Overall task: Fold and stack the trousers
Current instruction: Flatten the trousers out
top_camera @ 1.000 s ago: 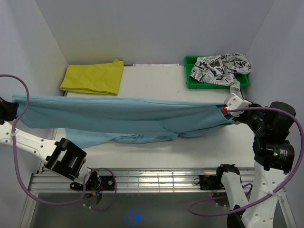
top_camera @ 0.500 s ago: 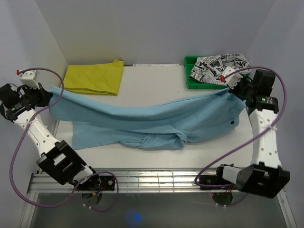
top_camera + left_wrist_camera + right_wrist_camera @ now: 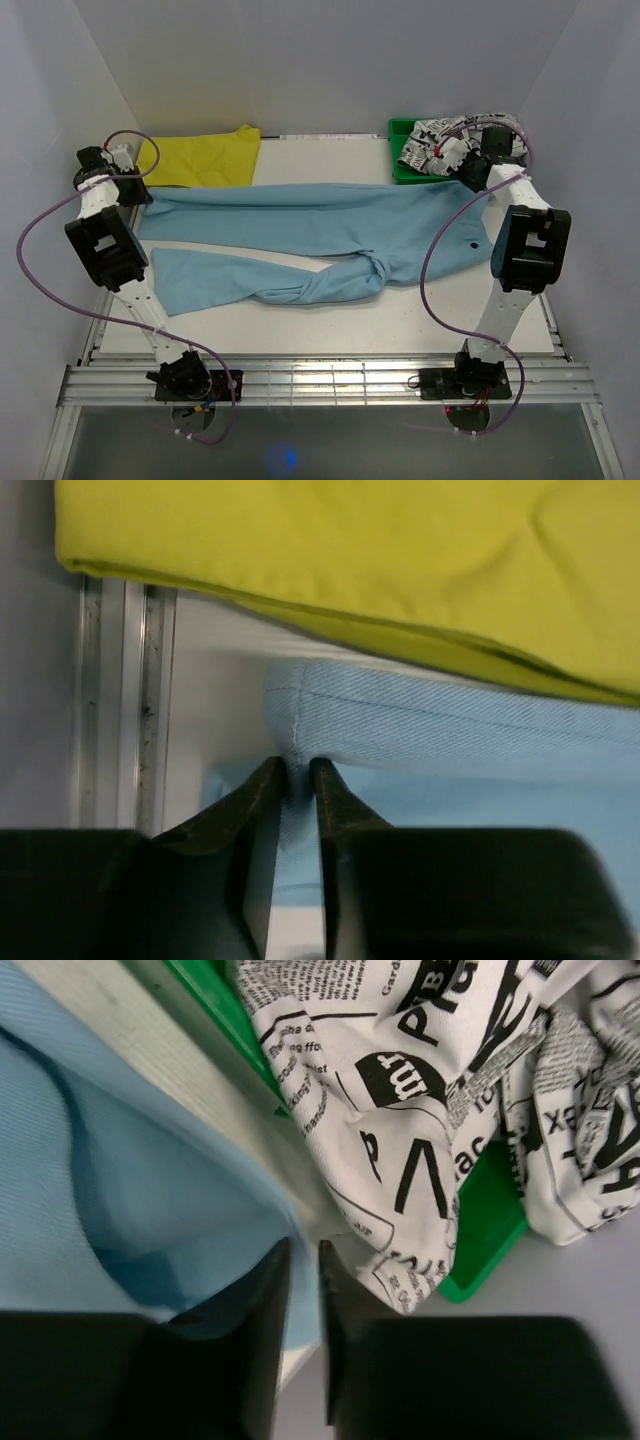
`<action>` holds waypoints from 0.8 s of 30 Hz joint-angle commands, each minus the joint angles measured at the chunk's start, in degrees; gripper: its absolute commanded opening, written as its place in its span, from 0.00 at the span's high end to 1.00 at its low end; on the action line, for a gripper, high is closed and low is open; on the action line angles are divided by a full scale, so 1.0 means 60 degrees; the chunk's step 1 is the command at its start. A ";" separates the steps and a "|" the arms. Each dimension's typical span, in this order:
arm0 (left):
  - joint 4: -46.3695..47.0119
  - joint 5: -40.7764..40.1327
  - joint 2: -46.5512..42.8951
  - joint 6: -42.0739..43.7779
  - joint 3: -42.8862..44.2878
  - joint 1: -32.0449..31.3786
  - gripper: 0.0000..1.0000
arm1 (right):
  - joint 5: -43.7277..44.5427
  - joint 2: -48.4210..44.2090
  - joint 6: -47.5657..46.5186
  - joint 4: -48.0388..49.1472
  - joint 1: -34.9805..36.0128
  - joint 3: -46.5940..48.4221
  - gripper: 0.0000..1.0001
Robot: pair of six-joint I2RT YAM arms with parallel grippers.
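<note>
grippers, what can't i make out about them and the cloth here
- Left wrist: whether the left gripper pinches the trousers by the hem; the fingertips hide the contact.
- Right wrist: the same for the right gripper; its jaws cover the cloth edge.
- Top: both grippers too small, behind their wrists.

— What are the trousers made of?
— Soft cloth, matt, with a fine twill weave and a stitched hem.
— The yellow garment?
— Smooth matt cloth. The printed garment is crumpled cloth in a smooth plastic tray.
— The left fingers?
— Matt black plastic. The tabletop is smooth and white.
</note>
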 commanded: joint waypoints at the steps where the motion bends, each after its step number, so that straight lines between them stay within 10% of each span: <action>1: -0.0560 -0.1040 0.0411 -0.0633 0.1477 0.0100 0.64 | 0.1407 0.0460 0.0227 0.0655 0.0262 0.0936 0.69; 6: -0.1132 -0.0733 -0.0110 -0.0330 0.1879 0.0100 0.17 | 0.1775 0.0055 0.1064 -0.0600 0.0292 0.1889 0.28; 9: -0.2534 -0.0031 -0.0988 0.1468 0.1703 0.0115 0.12 | 0.0987 -0.0910 0.0889 -0.1787 0.0074 0.2094 0.10; 17: -0.6637 0.1099 -0.4414 0.8016 -0.2262 0.0641 0.13 | 0.0002 -0.3828 -0.2244 -0.6458 -0.0426 -0.0889 0.07; 24: -0.6846 0.0967 -0.6162 1.0452 -0.6114 0.0818 0.15 | -0.0423 -0.6011 -0.2833 -0.5736 -0.0265 -0.4960 0.08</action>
